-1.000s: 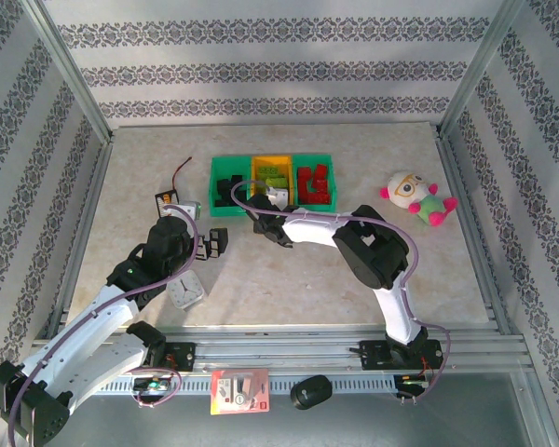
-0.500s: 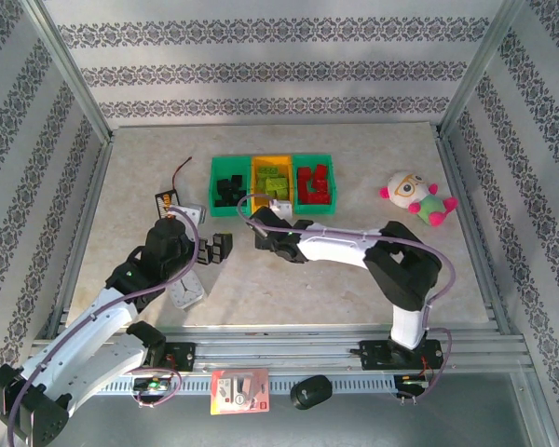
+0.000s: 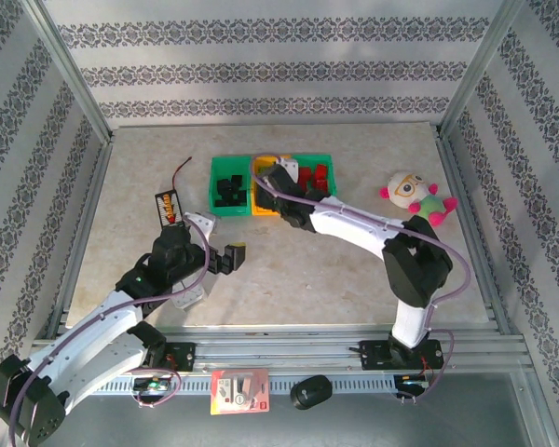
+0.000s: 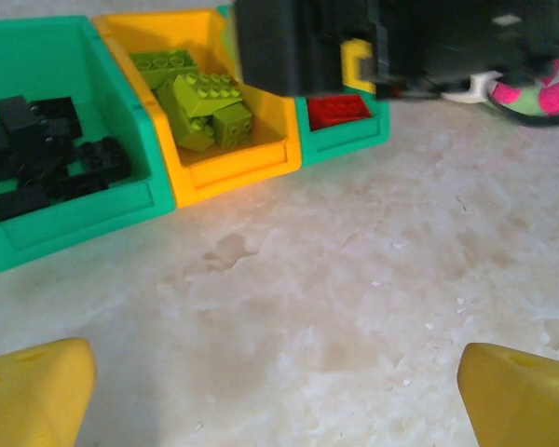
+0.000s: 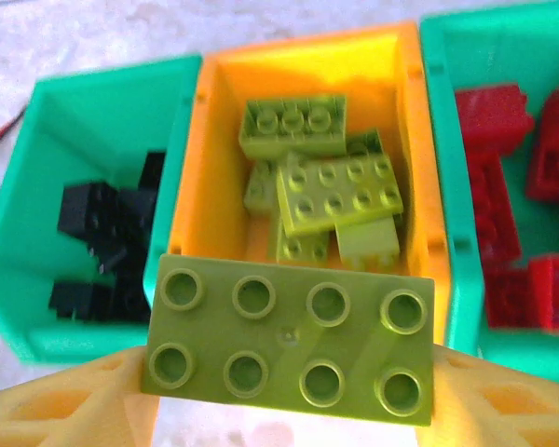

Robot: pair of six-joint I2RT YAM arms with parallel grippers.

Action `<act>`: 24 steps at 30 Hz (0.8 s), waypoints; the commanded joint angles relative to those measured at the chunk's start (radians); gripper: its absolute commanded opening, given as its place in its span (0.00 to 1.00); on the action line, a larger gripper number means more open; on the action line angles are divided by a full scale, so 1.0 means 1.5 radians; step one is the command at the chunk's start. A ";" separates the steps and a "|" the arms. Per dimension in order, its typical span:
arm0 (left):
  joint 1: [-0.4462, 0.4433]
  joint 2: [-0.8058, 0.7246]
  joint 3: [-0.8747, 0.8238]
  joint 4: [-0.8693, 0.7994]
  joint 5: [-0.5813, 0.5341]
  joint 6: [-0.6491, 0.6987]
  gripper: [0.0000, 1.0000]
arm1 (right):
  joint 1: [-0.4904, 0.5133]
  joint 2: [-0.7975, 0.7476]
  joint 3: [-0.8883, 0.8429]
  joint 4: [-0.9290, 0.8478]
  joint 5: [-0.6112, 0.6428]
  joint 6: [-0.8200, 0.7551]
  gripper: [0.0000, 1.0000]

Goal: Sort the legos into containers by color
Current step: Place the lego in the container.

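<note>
Upper centre of the top view: right gripper [image 3: 278,179], reaching over the containers.

Right wrist view, lower half: lime green brick [image 5: 289,349], two rows of four studs. It is pinched flat between the yellow fingers [image 5: 56,405] and covers the near edge of the orange-yellow bin [image 5: 188,186].
- Lime bricks [image 5: 331,182] piled inside that bin.
- Black bricks [image 5: 102,242] in the left teal bin [image 5: 9,233].
- Red bricks [image 5: 503,186] in the right teal bin [image 5: 440,112].

Lower left of the top view: left gripper [image 3: 231,253], jaws spread wide with nothing between them, above bare tabletop [image 4: 354,307].
</note>
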 commanded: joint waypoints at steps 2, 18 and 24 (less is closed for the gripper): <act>-0.008 0.013 -0.014 0.081 0.019 0.019 0.99 | -0.025 0.085 0.087 0.005 0.006 -0.076 0.65; -0.009 0.033 -0.007 0.071 -0.052 -0.008 0.99 | -0.079 0.262 0.322 -0.043 0.013 -0.167 0.80; 0.002 0.050 -0.001 0.075 -0.148 -0.017 0.99 | -0.068 0.153 0.234 -0.007 0.004 -0.182 0.94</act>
